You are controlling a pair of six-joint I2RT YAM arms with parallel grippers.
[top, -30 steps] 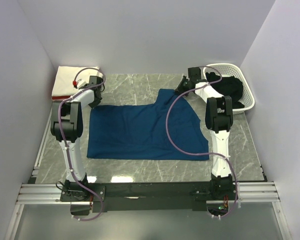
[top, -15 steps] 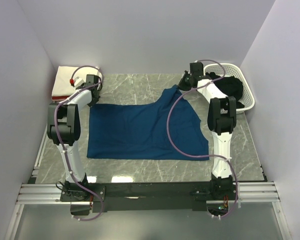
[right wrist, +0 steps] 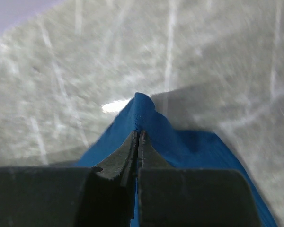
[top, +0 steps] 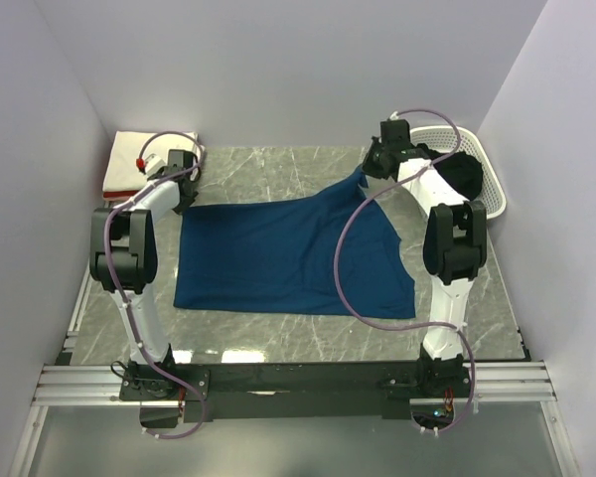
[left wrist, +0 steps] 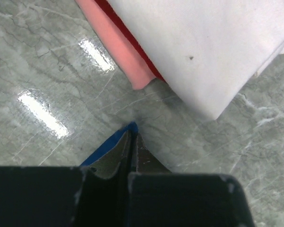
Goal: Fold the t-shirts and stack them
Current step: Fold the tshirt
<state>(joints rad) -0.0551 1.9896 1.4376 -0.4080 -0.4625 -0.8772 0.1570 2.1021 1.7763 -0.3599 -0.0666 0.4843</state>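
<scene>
A navy blue t-shirt lies spread on the grey marble table. My left gripper is shut on its far left corner, low over the table. My right gripper is shut on its far right corner and holds that corner lifted. A folded cream-white t-shirt lies on a pink-red one at the far left; both show in the left wrist view, the white one over the pink one. A black t-shirt lies in the basket.
A white lattice basket stands at the far right by the wall. Purple-grey walls close in the back and both sides. An aluminium rail runs along the near edge.
The left gripper has barely moved. The right one has lifted its corner of the navy shirt up and to the right, drawing the far edge taut.
</scene>
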